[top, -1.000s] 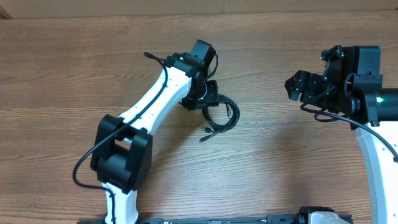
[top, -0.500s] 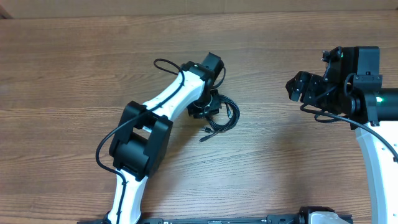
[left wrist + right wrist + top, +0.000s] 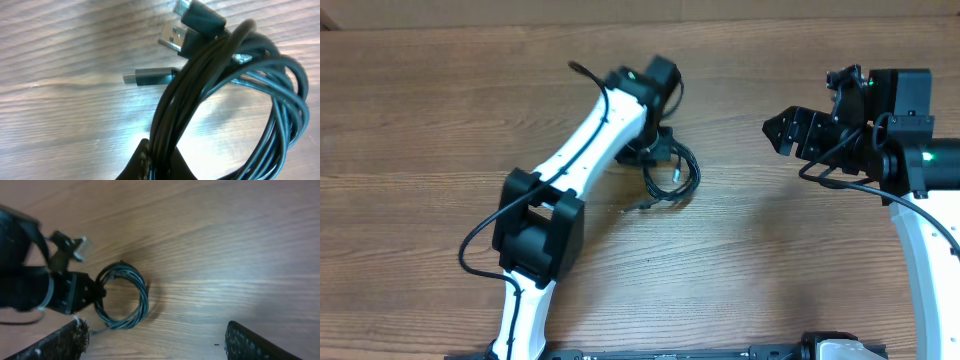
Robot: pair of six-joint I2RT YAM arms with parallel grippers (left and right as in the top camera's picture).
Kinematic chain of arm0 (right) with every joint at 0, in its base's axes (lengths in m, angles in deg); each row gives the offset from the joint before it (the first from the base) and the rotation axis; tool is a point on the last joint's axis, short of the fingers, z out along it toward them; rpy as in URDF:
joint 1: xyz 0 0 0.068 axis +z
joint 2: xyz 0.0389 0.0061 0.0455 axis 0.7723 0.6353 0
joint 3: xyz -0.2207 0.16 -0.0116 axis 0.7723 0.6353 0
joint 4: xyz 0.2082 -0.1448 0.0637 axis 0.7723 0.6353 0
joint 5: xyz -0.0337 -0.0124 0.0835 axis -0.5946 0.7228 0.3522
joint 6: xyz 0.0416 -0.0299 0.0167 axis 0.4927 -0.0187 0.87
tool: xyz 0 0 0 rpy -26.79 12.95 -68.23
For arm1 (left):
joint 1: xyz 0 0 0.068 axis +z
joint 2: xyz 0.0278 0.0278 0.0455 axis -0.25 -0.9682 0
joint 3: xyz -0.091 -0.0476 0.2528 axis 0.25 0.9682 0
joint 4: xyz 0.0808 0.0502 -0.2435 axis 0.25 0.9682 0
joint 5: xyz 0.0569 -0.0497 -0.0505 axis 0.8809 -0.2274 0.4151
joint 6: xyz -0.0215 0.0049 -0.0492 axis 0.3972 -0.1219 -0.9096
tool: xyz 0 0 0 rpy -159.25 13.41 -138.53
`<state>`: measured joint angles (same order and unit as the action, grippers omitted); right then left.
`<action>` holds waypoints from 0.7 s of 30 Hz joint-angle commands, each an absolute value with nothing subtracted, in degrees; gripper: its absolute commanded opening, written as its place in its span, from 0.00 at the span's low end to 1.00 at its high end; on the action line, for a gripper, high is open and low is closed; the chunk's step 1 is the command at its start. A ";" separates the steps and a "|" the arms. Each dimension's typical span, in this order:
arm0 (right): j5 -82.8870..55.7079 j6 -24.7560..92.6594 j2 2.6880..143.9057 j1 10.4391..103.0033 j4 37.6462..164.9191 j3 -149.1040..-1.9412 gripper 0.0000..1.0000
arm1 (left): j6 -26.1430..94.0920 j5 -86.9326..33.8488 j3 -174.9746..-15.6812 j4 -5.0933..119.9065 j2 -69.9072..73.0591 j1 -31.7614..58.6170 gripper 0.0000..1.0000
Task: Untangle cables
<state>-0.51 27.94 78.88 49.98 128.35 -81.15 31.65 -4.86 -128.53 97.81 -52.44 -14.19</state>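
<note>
Pinching the coiled bundle of thin black cables [image 3: 200, 75] at its eleven o'clock, the left gripper [image 3: 149, 159], fingers mostly cropped, reaches mid-way across the brown wooden table [image 3: 770, 250], while at three o'clock the right gripper [image 3: 782, 131] hovers spread.

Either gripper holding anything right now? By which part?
Left gripper pinches the cables by their bunched strands, away from the plugs. Right gripper is open and empty.
</note>
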 commanded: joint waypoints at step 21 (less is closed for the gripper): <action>4.10 24.36 98.62 76.71 109.29 -82.86 0.66 | 47.41 -6.02 -144.97 117.39 -50.50 -3.52 0.04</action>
<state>3.12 28.62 97.13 75.24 110.76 -81.37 44.15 -5.95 -143.35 116.89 -51.94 -3.33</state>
